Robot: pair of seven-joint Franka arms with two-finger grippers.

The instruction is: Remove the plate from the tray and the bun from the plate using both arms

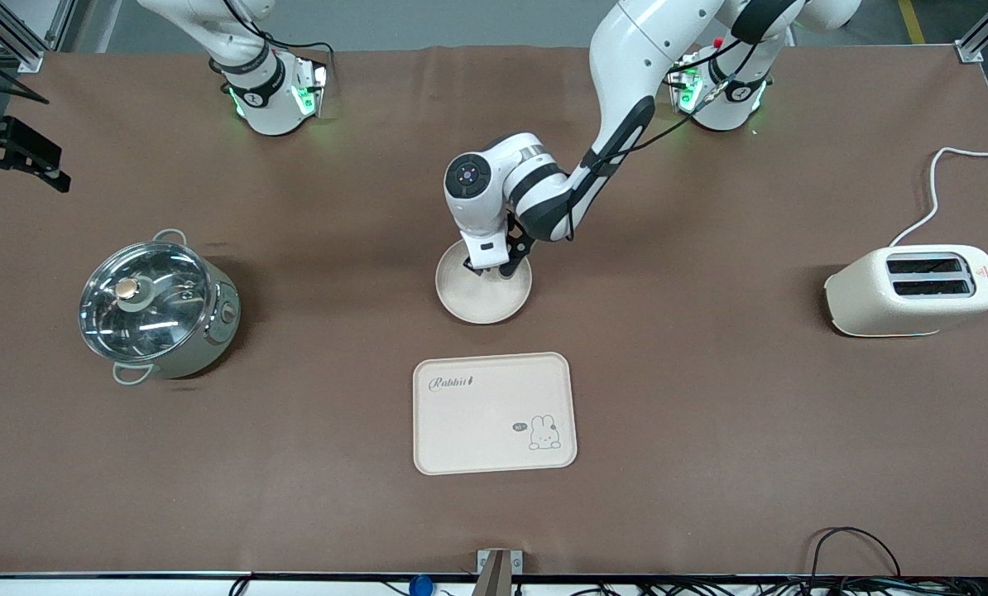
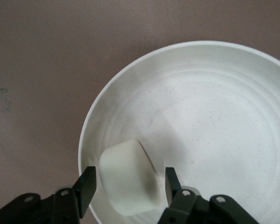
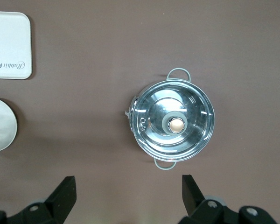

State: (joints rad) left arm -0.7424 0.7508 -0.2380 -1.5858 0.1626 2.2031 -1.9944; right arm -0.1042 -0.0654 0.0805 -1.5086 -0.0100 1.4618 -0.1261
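Observation:
The round cream plate (image 1: 484,303) lies on the brown table, just farther from the front camera than the rabbit tray. My left gripper (image 1: 487,269) is low over the plate's farther rim. In the left wrist view the pale bun (image 2: 126,175) lies in the plate (image 2: 214,116) close to its rim. My left gripper (image 2: 129,181) is open, with a finger on each side of the bun and a small gap at both. The bun is hidden in the front view. My right gripper (image 3: 128,196) is open and empty, high over the table beside the pot, and is moving.
A rectangular cream tray (image 1: 494,414) with a rabbit drawing lies nearer the front camera than the plate. A steel pot with a glass lid (image 1: 156,306) stands toward the right arm's end. A cream toaster (image 1: 912,290) with a white cord stands toward the left arm's end.

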